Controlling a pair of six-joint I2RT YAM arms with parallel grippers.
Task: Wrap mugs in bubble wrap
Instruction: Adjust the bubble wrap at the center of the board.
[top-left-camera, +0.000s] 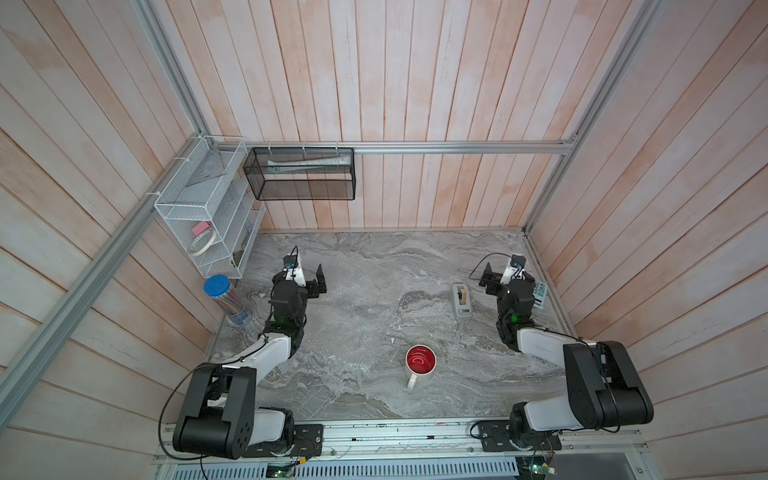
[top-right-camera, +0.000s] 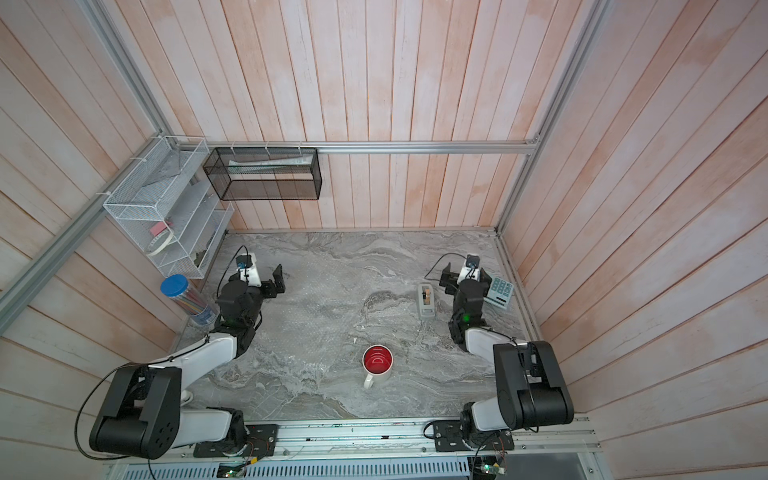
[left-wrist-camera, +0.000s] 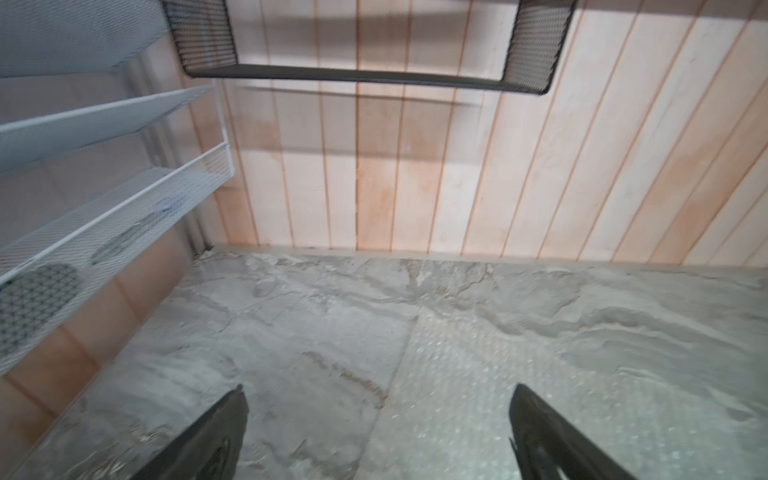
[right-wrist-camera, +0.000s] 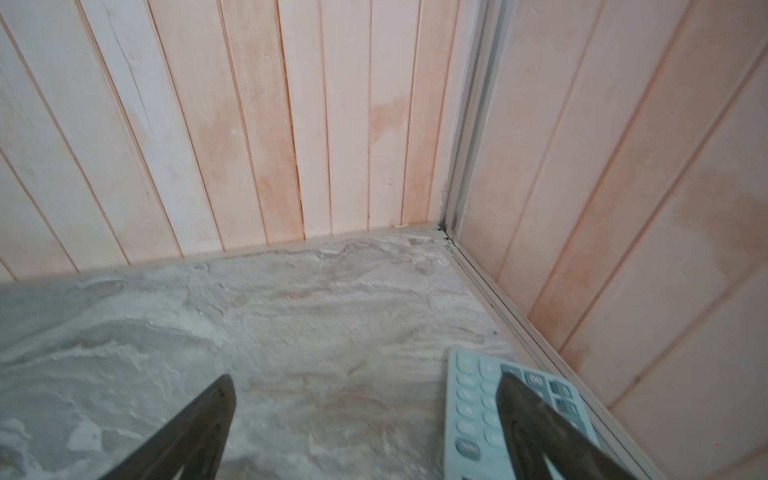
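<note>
While both sets of jaws stand wide and empty, the left gripper (left-wrist-camera: 378, 411) hovers over a far corner of the bubble wrap (top-left-camera: 345, 320), spread flat for rolling, I'd say; the right gripper (right-wrist-camera: 368, 386) hangs above the calculator (right-wrist-camera: 469, 415). And the mug (top-left-camera: 420, 362) stands upright near the wrap's front edge, touching or not, can't tell.

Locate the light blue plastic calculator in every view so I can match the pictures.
Both top views: the light blue plastic calculator lies by the table's right edge, next to the right arm.
Left wrist: not in it.
Right wrist: near the wall corner, partly hidden by one dark gripper finger; the calculator.
Shared landmark: the aluminium rail at the side wall's foot, beside the calculator.
</note>
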